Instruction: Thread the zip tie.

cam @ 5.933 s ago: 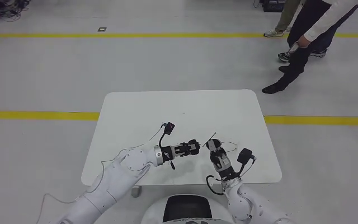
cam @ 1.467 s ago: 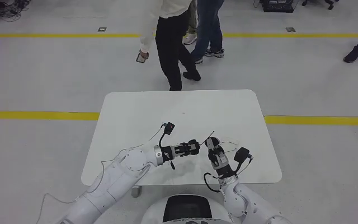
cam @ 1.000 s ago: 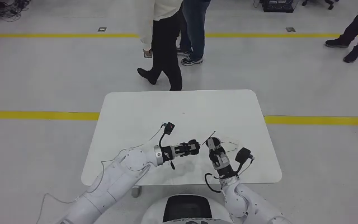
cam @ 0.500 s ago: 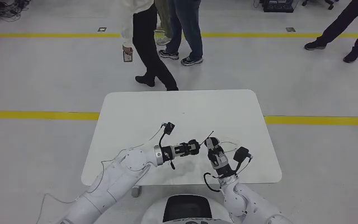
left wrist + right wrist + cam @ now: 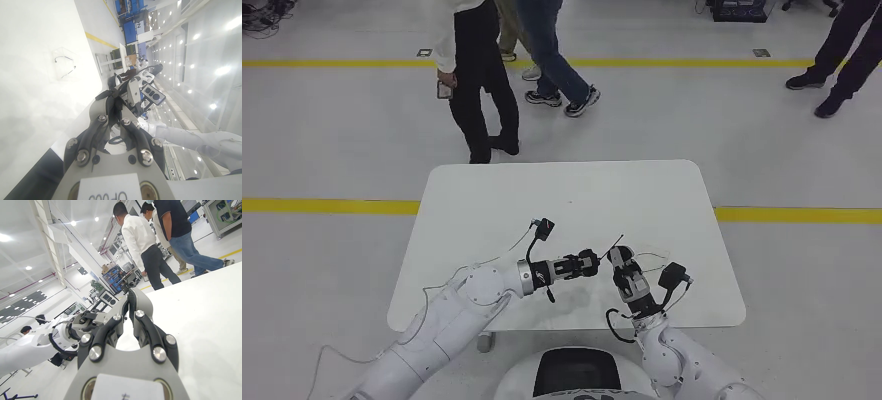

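Right gripper (image 5: 614, 255): edged slightly toward left gripper (image 5: 592, 262). Fingers of both: clamped together on zip tie (image 5: 619, 243). Recommended: align tail squarely with head slot, feed slowly.

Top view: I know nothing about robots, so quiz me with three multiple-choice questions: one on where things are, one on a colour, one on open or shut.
1. Where are the left gripper and right gripper?
A. At opposite ends.
B. Close together over the near half of the table.
C. Beyond its far edge.
2. What colour is the zip tie?
A. Black.
B. Yellow.
C. Red.
3. How are the right gripper's fingers?
A. Wide open.
B. Half open.
C. Shut.
Answers: B, their tips nearly touch in the top view; A, a thin black strip; C, they press together in the right wrist view.
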You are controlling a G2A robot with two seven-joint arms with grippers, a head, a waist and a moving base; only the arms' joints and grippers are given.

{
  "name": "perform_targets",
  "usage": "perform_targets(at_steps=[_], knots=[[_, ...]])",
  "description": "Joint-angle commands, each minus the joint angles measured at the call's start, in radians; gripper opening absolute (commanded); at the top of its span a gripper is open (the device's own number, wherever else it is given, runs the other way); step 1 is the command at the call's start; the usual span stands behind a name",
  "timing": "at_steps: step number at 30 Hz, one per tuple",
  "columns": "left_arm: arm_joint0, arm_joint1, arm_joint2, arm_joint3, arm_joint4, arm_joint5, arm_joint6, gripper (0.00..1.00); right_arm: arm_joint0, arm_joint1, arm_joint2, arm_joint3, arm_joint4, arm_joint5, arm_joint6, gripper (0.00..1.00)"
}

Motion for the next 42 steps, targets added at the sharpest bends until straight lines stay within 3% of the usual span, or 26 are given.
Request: perform_targets(at_steps=[1, 42], knots=[[0.0, 0.0, 0.0, 0.0, 0.0, 0.0, 0.0, 0.0, 0.0, -0.001, 0.002, 0.002, -0.001, 0.0, 0.002, 0.0], [0.0, 0.0, 0.0, 0.0, 0.0, 0.0, 0.0, 0.0, 0.002, 0.0, -0.005, -0.015, 0.0, 0.0, -0.02, 0.0]])
